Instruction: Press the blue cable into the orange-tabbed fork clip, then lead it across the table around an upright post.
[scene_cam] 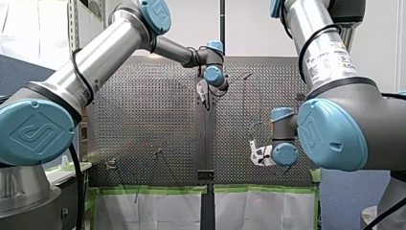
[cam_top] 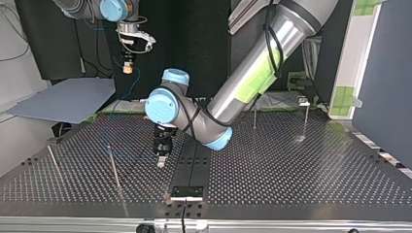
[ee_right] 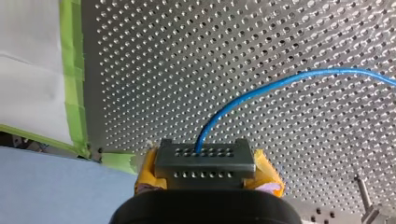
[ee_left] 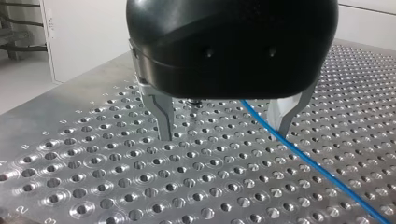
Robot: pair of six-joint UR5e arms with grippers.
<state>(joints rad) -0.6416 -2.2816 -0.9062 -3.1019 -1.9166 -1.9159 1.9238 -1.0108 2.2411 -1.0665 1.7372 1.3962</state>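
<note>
- my left end effector (ee_left: 225, 135) is released, its metal fingers spread wide with tips just above the worktop (ee_left: 140, 186).
- the blue cable (ee_left: 317, 168) lies on the worktop and runs between those fingers, close beside one of them.
- my right end effector (ee_right: 205, 161) is clenched on the blue cable, yellow pads pinching it; the cable arcs away over the perforated plate.
- in the top view it hangs high at the left, the cable dropping from it.
- an upright post (cam_top: 114, 167) stands near my left end effector.
</note>
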